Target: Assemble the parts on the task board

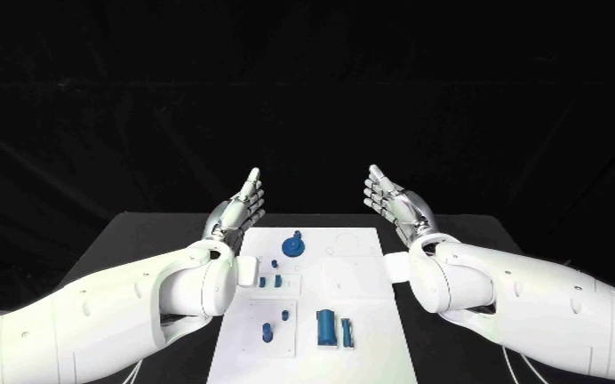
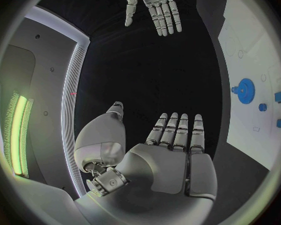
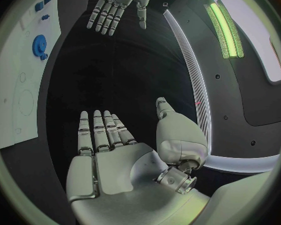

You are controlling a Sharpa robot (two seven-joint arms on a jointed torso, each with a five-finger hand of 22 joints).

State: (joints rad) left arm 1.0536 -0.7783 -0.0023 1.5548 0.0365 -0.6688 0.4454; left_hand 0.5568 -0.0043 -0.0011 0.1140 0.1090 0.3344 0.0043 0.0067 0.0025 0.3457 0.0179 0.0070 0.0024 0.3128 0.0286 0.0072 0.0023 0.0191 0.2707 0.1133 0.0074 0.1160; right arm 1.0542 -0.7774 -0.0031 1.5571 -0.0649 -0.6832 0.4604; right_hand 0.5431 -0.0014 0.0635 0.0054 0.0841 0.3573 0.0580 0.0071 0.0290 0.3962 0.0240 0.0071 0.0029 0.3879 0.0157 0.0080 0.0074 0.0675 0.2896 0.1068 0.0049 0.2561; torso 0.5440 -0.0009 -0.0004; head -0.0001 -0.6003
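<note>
The white task board [image 1: 336, 277] lies in the middle of the black table. On it a blue gear [image 1: 293, 245] stands near the far end, small blue pegs [image 1: 268, 275] sit left of centre, and larger blue parts [image 1: 333, 327] lie near the front. My left hand [image 1: 238, 210] is raised above the board's far left corner, fingers straight and apart, empty. My right hand [image 1: 396, 203] mirrors it at the far right, flat and empty. The left wrist view shows the left palm [image 2: 172, 155], the gear [image 2: 245, 91] and the right hand [image 2: 154, 5]. The right wrist view shows the right palm [image 3: 112, 155] and the left hand [image 3: 118, 5].
The black table [image 1: 154, 242] stretches out on both sides of the board. Empty outlines [image 1: 344, 246] are marked on the board's far right part. Beyond the table's far edge all is dark.
</note>
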